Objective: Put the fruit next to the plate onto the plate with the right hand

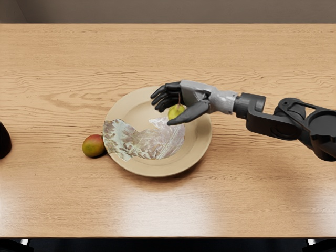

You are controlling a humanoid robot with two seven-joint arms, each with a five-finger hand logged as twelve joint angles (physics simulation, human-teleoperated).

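While pinching the pear (176, 111) between thumb and curled fingers, keep the right hand (185, 100) over the plate (202, 137) and lower straight down before letting go. Aim for the bare tan area near the middle, away from the rim, so as to prevent rolling off. Open slowly, then lift clear without brushing the stem. Judged from the look of it, a small, rounded, light thing, apt to roll once released.

Held now over the plate's upper half, just beside a pale patterned patch (144, 140) of unclear nature. Impossible to tell whether touching the plate or hanging just above it. Underside of the pear hidden behind the thumb. Lying on the table (252, 199) just beside the plate's left rim, a red fruit (93, 145), untouched. At the left edge, a dark shape (2, 140), cut off, perhaps the left hand; pose unreadable.
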